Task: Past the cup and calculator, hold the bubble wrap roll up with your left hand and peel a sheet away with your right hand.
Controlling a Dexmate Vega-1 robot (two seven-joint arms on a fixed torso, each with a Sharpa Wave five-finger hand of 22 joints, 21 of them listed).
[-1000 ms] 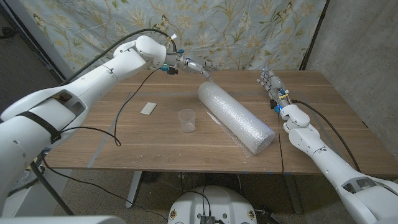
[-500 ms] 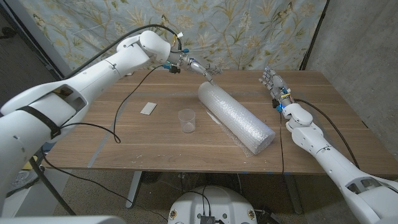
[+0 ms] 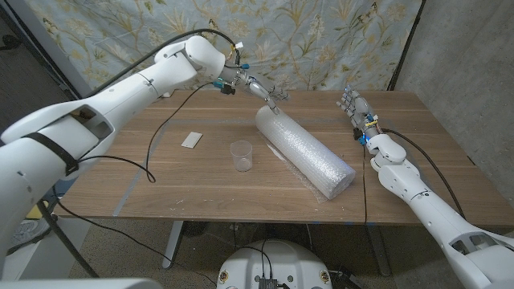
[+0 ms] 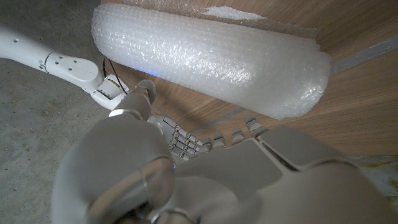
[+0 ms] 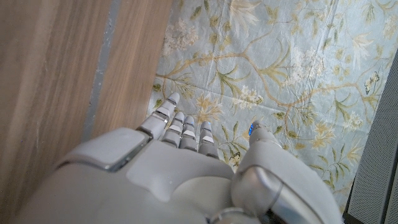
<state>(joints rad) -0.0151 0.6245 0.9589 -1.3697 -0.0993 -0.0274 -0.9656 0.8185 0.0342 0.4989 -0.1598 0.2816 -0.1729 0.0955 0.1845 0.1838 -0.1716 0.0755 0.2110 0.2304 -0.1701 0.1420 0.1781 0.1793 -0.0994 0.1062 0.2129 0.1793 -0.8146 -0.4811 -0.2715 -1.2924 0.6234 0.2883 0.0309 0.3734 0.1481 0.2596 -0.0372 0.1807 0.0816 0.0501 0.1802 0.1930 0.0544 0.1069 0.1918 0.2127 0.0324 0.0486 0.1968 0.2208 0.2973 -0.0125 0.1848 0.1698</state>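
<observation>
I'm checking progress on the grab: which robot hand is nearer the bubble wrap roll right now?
The left robot hand, poised just over the far end of the bubble wrap roll. The right robot hand stands apart, toward the table's right side.

You have no writing to read here: no word, number, brand or sign is legible in any view. The calculator [image 3: 192, 140], lying on the counter [image 3: 201, 181] left of the cup [image 3: 241, 155], is too small for its keys or any marking to be made out. The bubble wrap roll [image 3: 304, 150] right of the cup carries no label you can see.
</observation>
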